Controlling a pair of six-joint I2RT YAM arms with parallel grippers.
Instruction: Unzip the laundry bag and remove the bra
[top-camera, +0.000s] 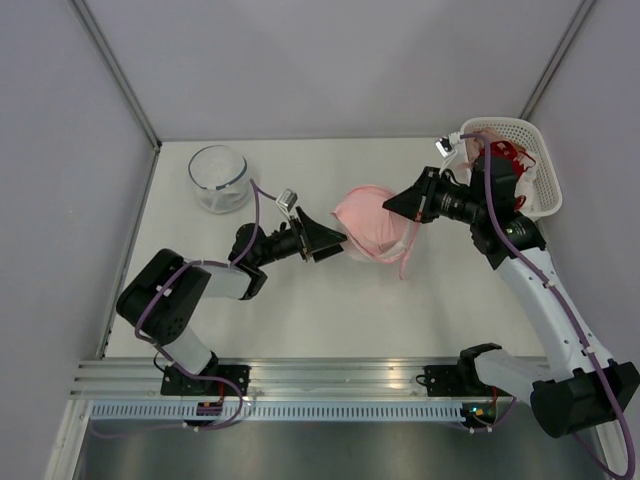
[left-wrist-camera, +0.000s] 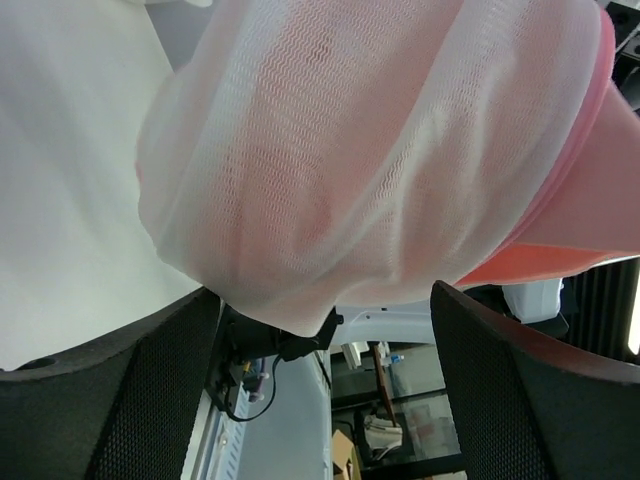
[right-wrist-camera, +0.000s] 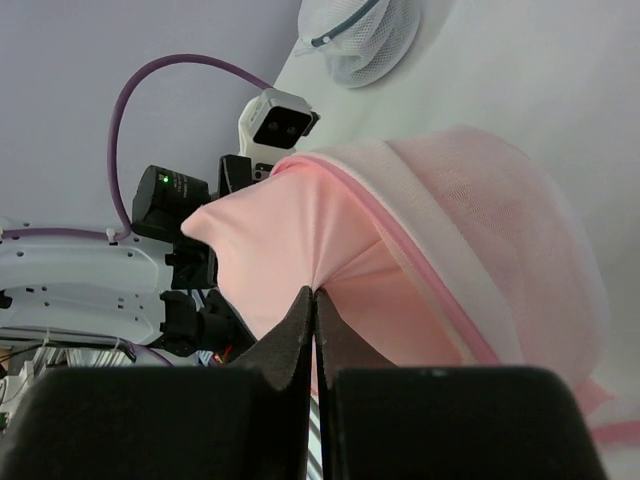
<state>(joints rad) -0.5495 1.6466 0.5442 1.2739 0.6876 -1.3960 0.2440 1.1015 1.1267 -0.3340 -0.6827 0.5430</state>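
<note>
looked down on the white table and found the laundry bag near its middle, between the two arms. found the bra bulged out past the pink zipper rim, the rest only a pink blur behind mesh. found the left gripper at the bag's left side, fingers spread wide with mesh swelling between them; could not tell whether either pad touched. found the right gripper pinched fully together on a fold of the bra.
</note>
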